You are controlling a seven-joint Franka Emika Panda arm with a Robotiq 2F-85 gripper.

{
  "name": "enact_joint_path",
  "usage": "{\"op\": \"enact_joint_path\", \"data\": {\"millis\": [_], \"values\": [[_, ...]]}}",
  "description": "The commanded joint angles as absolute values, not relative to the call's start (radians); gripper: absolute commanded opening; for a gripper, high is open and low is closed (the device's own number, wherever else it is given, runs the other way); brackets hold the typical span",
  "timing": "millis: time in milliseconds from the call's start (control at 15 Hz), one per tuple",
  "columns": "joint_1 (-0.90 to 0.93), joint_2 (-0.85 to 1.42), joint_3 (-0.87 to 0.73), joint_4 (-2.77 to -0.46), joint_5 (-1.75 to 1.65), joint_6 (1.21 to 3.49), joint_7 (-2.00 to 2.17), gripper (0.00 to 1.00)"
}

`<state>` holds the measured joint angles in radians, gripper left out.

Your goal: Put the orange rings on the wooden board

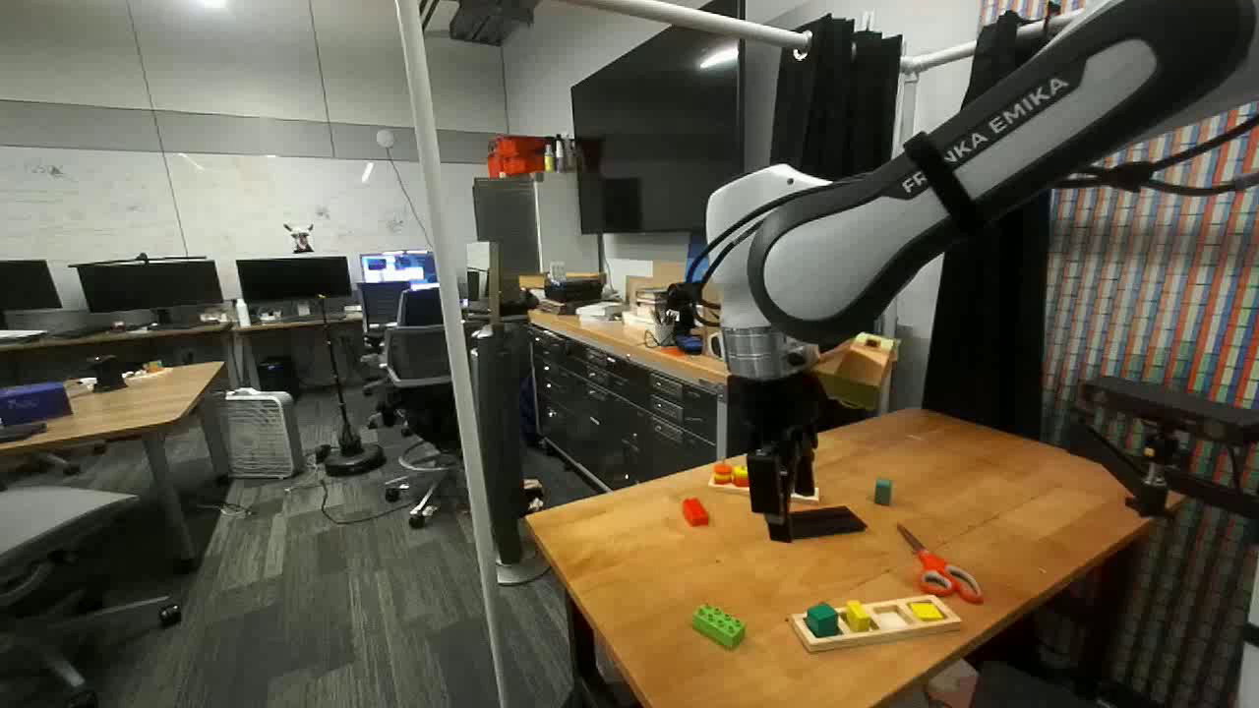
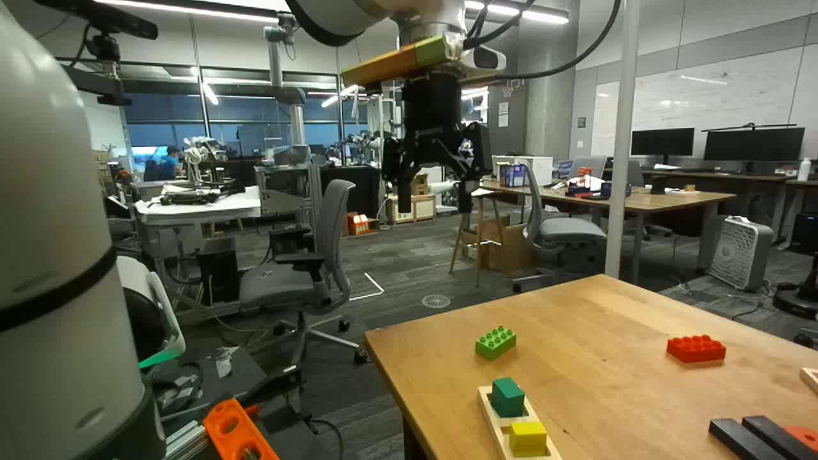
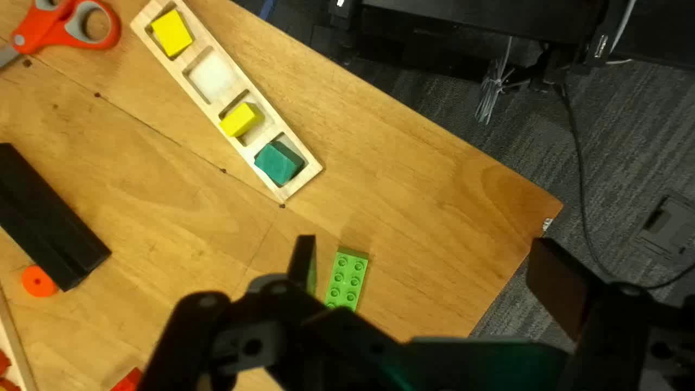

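Observation:
A loose orange ring (image 3: 39, 281) lies on the table beside a black block (image 3: 51, 217) in the wrist view. In an exterior view the ring (image 2: 804, 437) is partly hidden behind the black block. The light wooden board (image 1: 733, 491) lies at the back of the table with orange and yellow rings (image 1: 724, 474) on it. It is cut off at the edge of the wrist view (image 3: 13, 350) and of an exterior view (image 2: 810, 378). My gripper (image 2: 434, 203) is open and empty, high above the table. In the wrist view its fingers (image 3: 423, 247) are wide apart.
A compartment tray (image 1: 873, 638) holds a teal block (image 1: 821, 619) and two yellow blocks (image 1: 858, 617). A green brick (image 3: 346, 279), a red brick (image 1: 695, 512), orange-handled scissors (image 1: 949, 576) and a teal block (image 1: 883, 491) are on the table. A table corner (image 3: 551, 209) shows.

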<state>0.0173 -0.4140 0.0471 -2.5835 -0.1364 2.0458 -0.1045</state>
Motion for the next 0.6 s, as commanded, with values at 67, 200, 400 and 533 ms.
{"op": "enact_joint_path", "data": {"millis": [67, 200, 400, 533], "values": [[0.026, -0.414, 0.039, -2.581, -0.140, 2.044, -0.101, 1.00], [0.026, -0.414, 0.039, -2.581, -0.140, 2.044, -0.101, 1.00], [0.026, -0.414, 0.039, -2.581, -0.140, 2.044, -0.101, 1.00], [0.023, -0.412, 0.040, -2.580, -0.147, 2.049, -0.096, 1.00]]}}
